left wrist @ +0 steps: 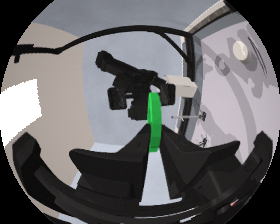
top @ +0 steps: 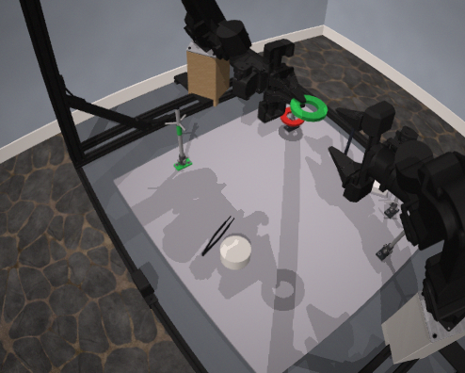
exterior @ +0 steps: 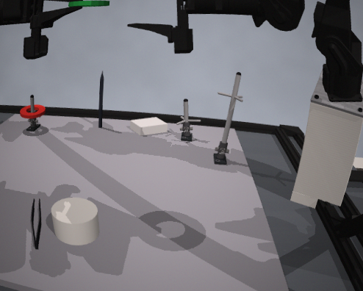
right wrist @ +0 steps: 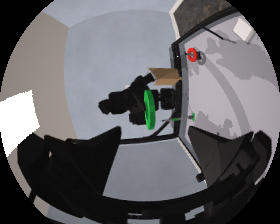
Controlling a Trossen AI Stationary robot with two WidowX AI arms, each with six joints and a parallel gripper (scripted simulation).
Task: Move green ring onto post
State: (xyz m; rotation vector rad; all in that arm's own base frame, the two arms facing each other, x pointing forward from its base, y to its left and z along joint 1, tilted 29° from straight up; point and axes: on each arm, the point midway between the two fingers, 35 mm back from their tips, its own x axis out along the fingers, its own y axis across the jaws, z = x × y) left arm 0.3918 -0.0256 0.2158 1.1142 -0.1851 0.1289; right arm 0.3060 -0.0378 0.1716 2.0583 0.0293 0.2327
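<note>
The green ring (top: pixel 322 112) (exterior: pixel 89 3) (left wrist: pixel 154 120) (right wrist: pixel 152 112) is high above the table at the far side. My left gripper (top: pixel 298 100) (left wrist: pixel 153 127) is shut on the ring's edge. My right gripper (top: pixel 334 130) (right wrist: pixel 156 130) is open and empty, with its fingers facing the ring a short way off. The post with the green foot (top: pixel 181 147) stands upright toward the left in the top view, with pins near its top and no ring on it; its green foot shows in the right wrist view (right wrist: pixel 193 117).
A red ring (top: pixel 284 118) (exterior: pixel 26 112) sits on a short post below the green ring. A dark spike (exterior: pixel 101 103), a white block (exterior: pixel 148 128), a short post (exterior: pixel 186 110) and a tall post (exterior: pixel 229 114) stand along one side. A white cylinder (top: pixel 235 253) (exterior: pixel 75 225) stands beside black tweezers (exterior: pixel 32 220).
</note>
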